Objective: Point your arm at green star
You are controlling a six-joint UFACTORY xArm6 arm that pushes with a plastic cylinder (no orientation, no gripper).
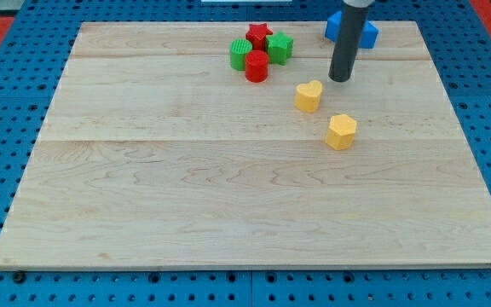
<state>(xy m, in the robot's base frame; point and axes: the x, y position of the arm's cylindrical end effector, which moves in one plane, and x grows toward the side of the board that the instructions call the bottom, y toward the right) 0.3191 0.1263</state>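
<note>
The green star [280, 47] sits near the view's top in a tight cluster, with a red star [259, 34] to its upper left, a red cylinder [257, 66] to its lower left and a round green block [240, 55] further left. My tip [340, 79] rests on the board to the right of the green star and a little lower, with a clear gap between them. The rod stands upright.
A blue block [354, 31] lies behind the rod at the view's top right. A yellow heart [309, 95] lies just below and left of my tip. A yellow hexagon [341, 131] lies below it. The wooden board [228, 196] sits on a blue pegboard.
</note>
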